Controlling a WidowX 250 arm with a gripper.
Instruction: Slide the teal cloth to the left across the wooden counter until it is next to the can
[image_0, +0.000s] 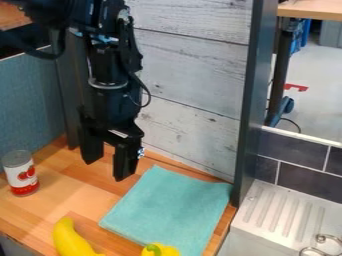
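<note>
While my claw (107, 167) hangs wide open, nothing gripped, teal cloth (170, 205) lies flat near it, unheld.

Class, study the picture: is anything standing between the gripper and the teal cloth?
Nothing visible stands between the open gripper and the cloth. The can is off to the picture's left, and the banana and yellow pepper are at its bottom edge, all outside that gap.

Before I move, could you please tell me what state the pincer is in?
Pincer: open, holding nothing, above the wooden counter.
</note>
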